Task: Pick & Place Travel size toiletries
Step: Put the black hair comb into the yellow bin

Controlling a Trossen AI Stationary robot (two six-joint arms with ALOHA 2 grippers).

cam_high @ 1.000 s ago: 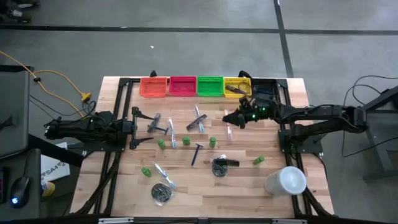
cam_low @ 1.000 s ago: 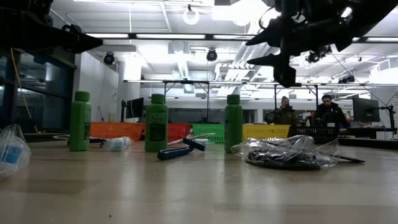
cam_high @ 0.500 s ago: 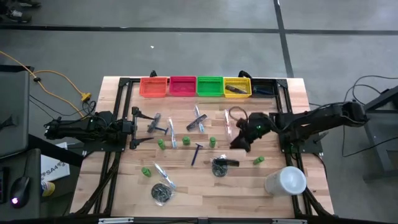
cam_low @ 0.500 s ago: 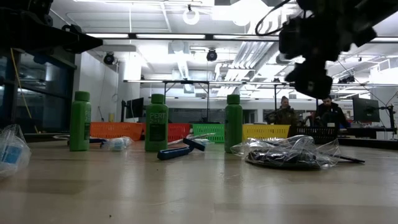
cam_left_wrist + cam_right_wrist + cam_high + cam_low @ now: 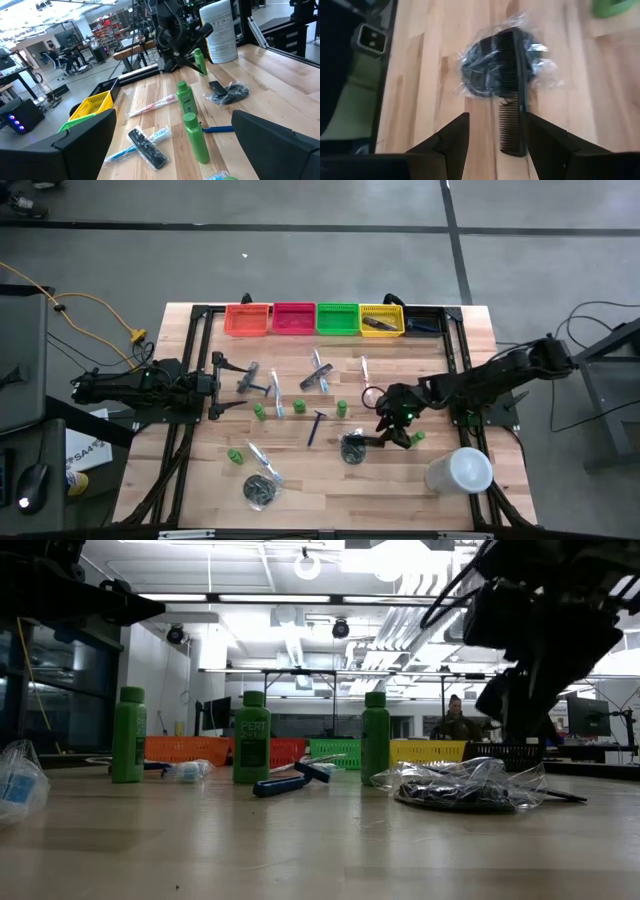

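The toiletries lie scattered on the wooden table: green bottles (image 5: 300, 407), a blue razor (image 5: 316, 425), wrapped toothbrushes (image 5: 365, 370), and combs (image 5: 318, 370). A black comb (image 5: 512, 95) rests with one end on a clear-wrapped dark bundle (image 5: 485, 70) and its other end on the table. My right gripper (image 5: 393, 428) hangs open just above this comb, tipped downward, its fingers (image 5: 455, 135) standing on either side of the comb's free end without touching it. My left gripper (image 5: 215, 385) waits open at the table's left.
Orange (image 5: 248, 319), pink (image 5: 293, 318), green (image 5: 337, 318) and yellow (image 5: 381, 318) bins line the far edge; the yellow one holds a dark item. A large white cylinder (image 5: 460, 470) stands near right. A green bottle (image 5: 415, 438) lies beside my right gripper. People sit beyond the table (image 5: 455, 725).
My right gripper has swung from beside the yellow bin toward the table's near edge and gone down, tipping its fingers downward and rolling. It now hangs over the comb and the bundle. Its finger gap looks the same. Nothing on the table has moved.
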